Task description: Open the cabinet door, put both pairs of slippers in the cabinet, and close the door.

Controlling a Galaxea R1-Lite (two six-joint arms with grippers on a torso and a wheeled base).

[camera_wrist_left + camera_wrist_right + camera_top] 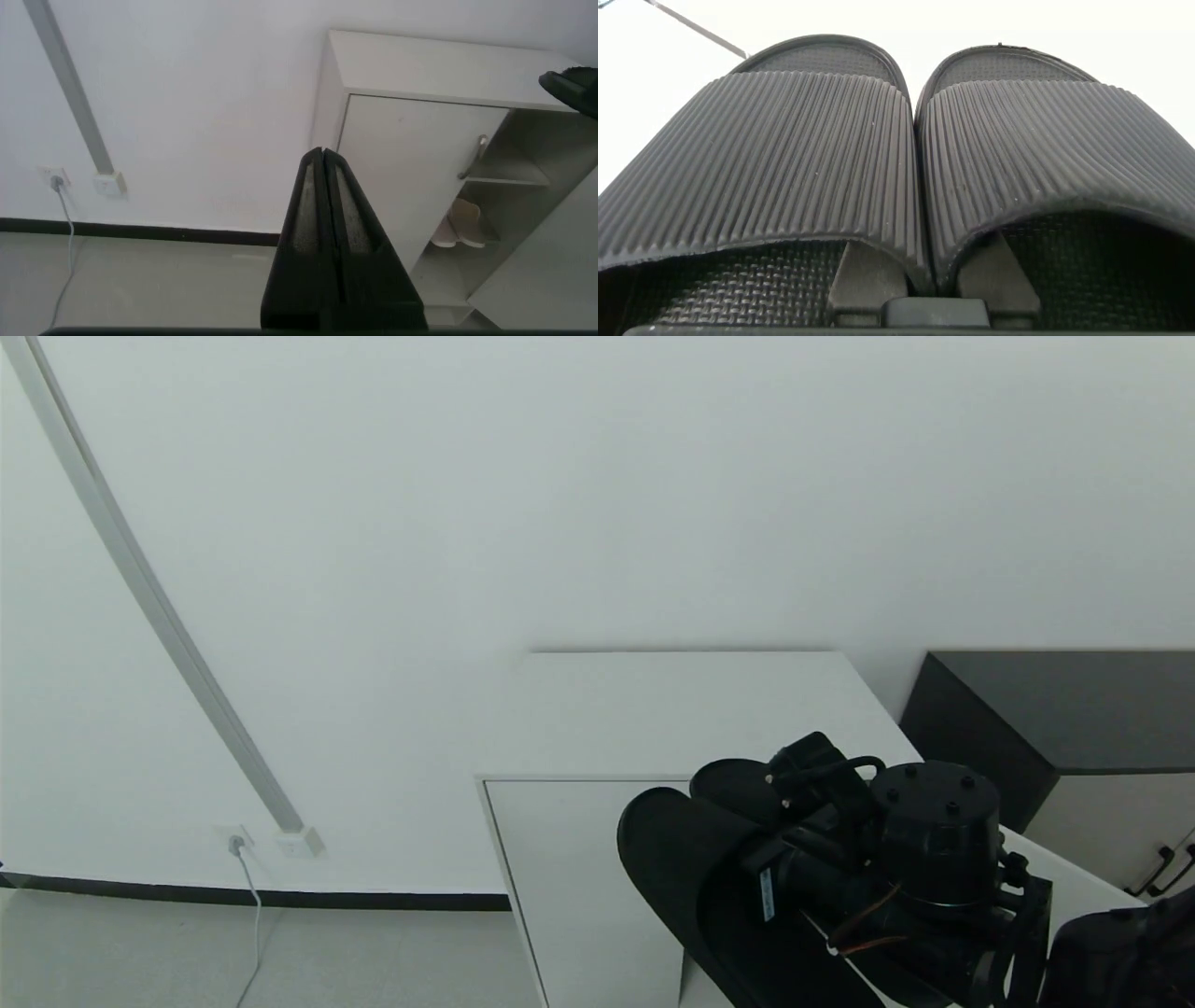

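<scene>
Now cabinet (420,70) holds pale slippers (464,224); right gripper (926,285) clasps black slippers (822,159), left gripper (322,215) clenched.

Black slippers (785,149): matt, rubbery look, straps finely ribbed, footbeds embossed with a woven pattern. Cabinet (402,168): smooth matt white panels; door handle (474,157) looks like satin metal. Left gripper (322,159) pads (304,219): rough grainy grey faces, black matt plastic surround.

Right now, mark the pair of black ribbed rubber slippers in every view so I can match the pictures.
Head view: black ribbed rubber slippers low, in front of the white cabinet.
Left wrist view: a dark tip beside the cabinet's top.
Right wrist view: close up, straps side by side.
Shared: grey wall conduit.
</scene>
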